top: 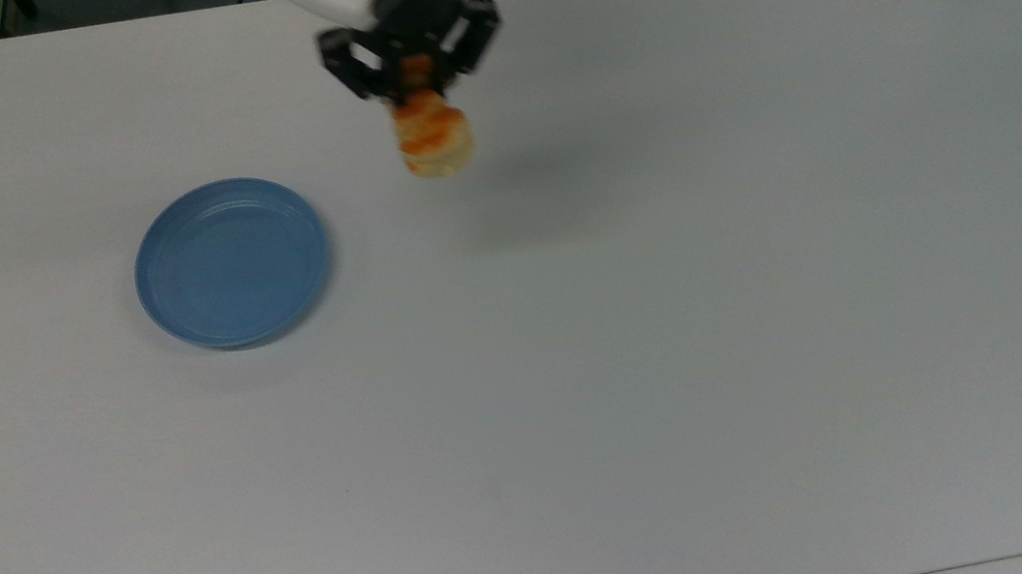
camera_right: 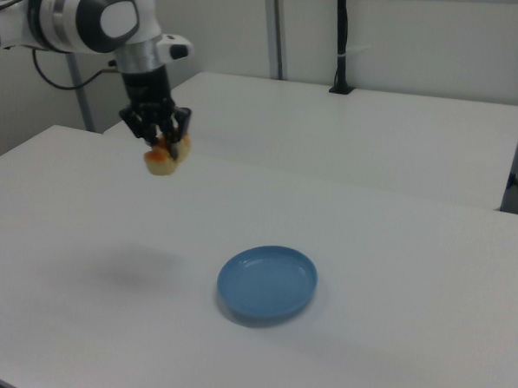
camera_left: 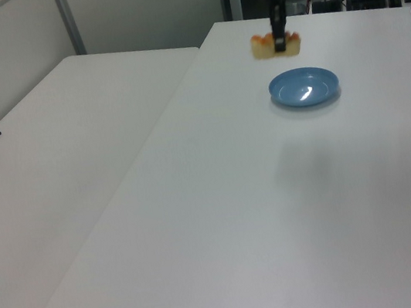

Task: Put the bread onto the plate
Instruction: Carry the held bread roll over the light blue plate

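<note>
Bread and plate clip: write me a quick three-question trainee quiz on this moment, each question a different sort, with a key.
1. True or false: the bread is lying on the table.
2. Multiple choice: what is on the plate? A) the bread B) nothing C) a cup
3. Short answer: in the top view, to which side of the gripper does the plate lie?

Key
1. False. The gripper holds the bread in the air, its shadow falling on the table below.
2. B. The plate is bare.
3. To the top view's left, and lower in the picture.
</note>
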Robot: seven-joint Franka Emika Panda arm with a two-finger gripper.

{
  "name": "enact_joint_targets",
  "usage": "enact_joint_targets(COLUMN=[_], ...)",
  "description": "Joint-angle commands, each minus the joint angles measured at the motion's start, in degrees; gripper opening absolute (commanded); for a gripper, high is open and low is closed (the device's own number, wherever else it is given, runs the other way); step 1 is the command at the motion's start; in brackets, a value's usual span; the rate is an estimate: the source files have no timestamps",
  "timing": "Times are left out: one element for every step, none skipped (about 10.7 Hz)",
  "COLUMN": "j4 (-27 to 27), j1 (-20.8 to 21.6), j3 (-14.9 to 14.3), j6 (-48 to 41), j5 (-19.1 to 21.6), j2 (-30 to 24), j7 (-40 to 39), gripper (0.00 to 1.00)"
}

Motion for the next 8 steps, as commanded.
enact_joint_targets(j4=[0.37,0.02,-0.94,-2.95,-5.41,-6.74,-7.10,-8.32], j1=[-0.99,-0.55,-0.28,-0.28,-0.36,-0.45,-0.45,-0.37], j3=[-11.72,-15.61,-17.91,-18.28,-18.28,-18.28,-18.28,-18.28], j6=[0.11,2.21,5.02,8.70,13.44,17.66,20.31,20.60], j5=[1.03,1.21,1.30,1.21,1.21,1.21,1.21,1.21], j2=[1.17,1.79,3.19,4.85,7.57,10.73,13.89,14.53], j7=[-10.88,-13.87,-14.68,-14.60,-13.99,-13.81,-13.81,-13.90], gripper=[0.33,0.33,0.33,0.33,0.33,0.34,0.36,0.39])
